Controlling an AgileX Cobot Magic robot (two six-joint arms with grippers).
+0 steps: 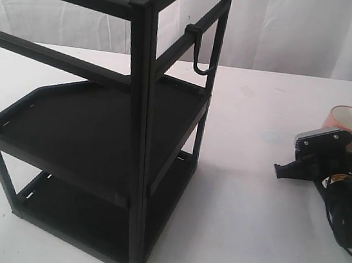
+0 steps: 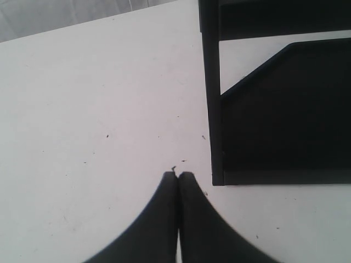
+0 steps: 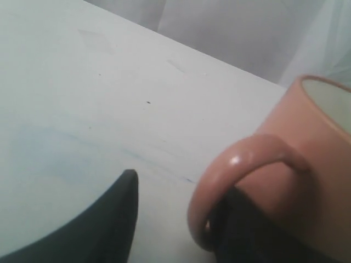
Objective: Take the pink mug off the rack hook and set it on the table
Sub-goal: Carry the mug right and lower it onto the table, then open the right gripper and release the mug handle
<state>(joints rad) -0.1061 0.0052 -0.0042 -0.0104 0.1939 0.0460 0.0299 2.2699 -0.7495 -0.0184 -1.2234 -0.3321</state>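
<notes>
right of the black metal rack (image 1: 135, 107), right gripper (image 3: 178, 189) straddles, unclamped, the handle (image 3: 241, 159) of the salmon-pink ceramic mug (image 3: 323, 137); withdraw straight, no snagging. left gripper (image 2: 178, 176) clenched.

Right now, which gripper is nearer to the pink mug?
Right. The right gripper is open right at the mug, one finger at its handle. The left gripper is shut above the table beside the rack, with no mug in its view.
</notes>
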